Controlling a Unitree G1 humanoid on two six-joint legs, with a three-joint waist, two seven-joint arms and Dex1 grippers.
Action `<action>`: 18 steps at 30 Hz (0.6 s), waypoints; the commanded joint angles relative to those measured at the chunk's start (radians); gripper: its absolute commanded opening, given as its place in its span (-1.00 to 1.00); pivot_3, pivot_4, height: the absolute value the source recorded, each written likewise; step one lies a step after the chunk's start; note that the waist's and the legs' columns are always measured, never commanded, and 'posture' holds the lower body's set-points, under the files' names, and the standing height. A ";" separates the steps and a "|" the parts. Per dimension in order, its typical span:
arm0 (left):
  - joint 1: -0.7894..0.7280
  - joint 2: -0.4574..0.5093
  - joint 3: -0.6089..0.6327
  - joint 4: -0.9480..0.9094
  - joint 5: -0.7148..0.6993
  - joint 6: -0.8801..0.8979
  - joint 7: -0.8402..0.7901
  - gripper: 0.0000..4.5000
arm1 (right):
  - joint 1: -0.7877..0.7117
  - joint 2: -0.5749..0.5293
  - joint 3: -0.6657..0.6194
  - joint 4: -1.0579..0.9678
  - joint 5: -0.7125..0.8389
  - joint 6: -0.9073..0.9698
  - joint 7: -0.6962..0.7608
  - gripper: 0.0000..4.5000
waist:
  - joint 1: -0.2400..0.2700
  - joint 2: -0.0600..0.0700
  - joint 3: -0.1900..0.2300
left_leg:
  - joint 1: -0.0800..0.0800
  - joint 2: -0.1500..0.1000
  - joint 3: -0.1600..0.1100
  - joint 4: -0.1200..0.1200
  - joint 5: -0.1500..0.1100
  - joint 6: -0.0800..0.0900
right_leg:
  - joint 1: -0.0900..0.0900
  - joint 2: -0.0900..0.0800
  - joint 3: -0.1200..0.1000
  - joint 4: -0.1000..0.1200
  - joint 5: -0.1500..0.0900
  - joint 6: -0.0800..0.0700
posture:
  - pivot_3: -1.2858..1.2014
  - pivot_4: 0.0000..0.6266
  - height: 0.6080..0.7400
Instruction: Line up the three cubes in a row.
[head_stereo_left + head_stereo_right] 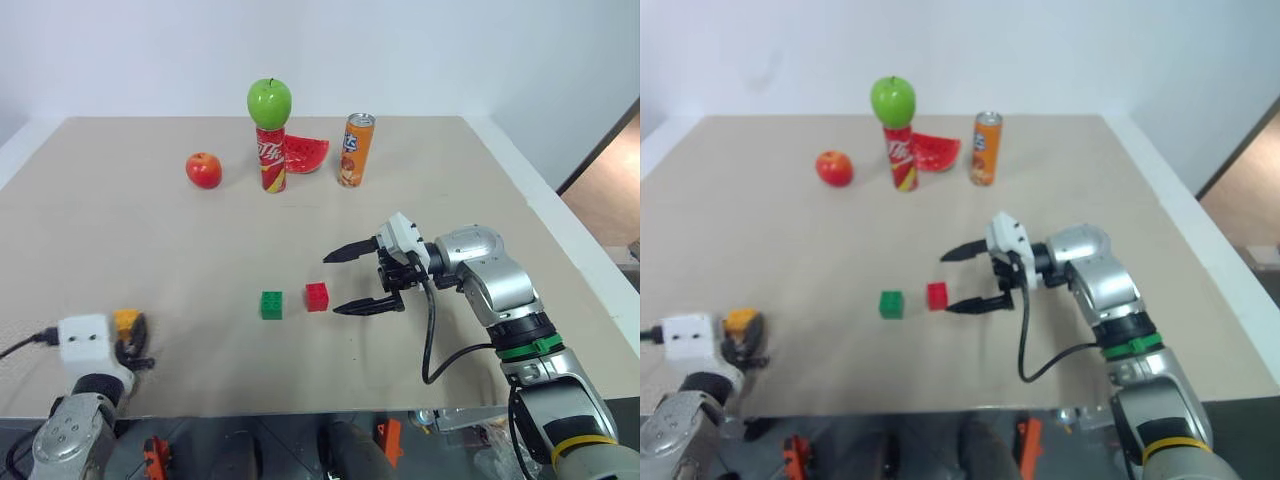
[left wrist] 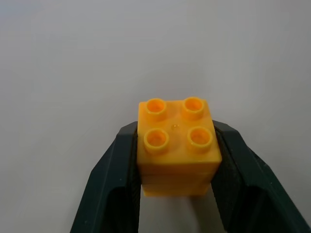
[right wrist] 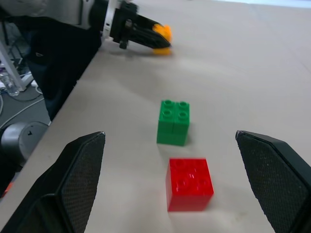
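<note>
One beige tabletop (image 1: 150, 220), white wall (image 1: 450, 50) behind, floor (image 1: 615, 190) at right

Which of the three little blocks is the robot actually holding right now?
The yellow block, pinched between the left gripper's fingers. The green block and red block sit free on the table beside the open right gripper.

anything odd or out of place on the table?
Yes: a green apple is balanced on top of the upright red can, a precarious perch. The watermelon slice leans beside that can. Nothing looks spilled or damaged.
</note>
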 commanded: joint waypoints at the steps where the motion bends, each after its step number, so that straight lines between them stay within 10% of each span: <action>1: -0.057 0.110 -0.015 0.029 -0.045 -0.099 -0.178 -0.40 | -0.018 -0.002 -0.019 -0.045 0.016 0.029 -0.020 1.00 | 0.001 0.000 0.000 | 0.000 0.000 0.000 0.000 0.000 0.000 | 0.000 0.000 0.000 0.000 0.000 0.000 | 0.03 -0.52 1.00; 10: -0.257 0.443 -0.077 0.355 -0.186 -0.270 -0.776 -0.40 | -0.001 -0.023 -0.030 -0.124 0.025 0.122 -0.071 1.00 | 0.002 0.000 0.000 | -0.007 0.001 0.004 -0.006 0.000 0.000 | -0.011 0.001 0.000 0.001 0.001 0.001 | 0.03 -0.52 1.00; 18: -0.515 0.512 -0.233 0.632 -0.164 -0.396 -1.105 -0.40 | 0.031 -0.058 -0.048 -0.161 0.023 0.112 -0.099 1.00 | 0.004 0.001 0.000 | -0.009 0.001 0.002 -0.012 0.000 0.000 | -0.013 0.000 -0.001 0.001 -0.003 0.001 | 0.03 -0.52 1.00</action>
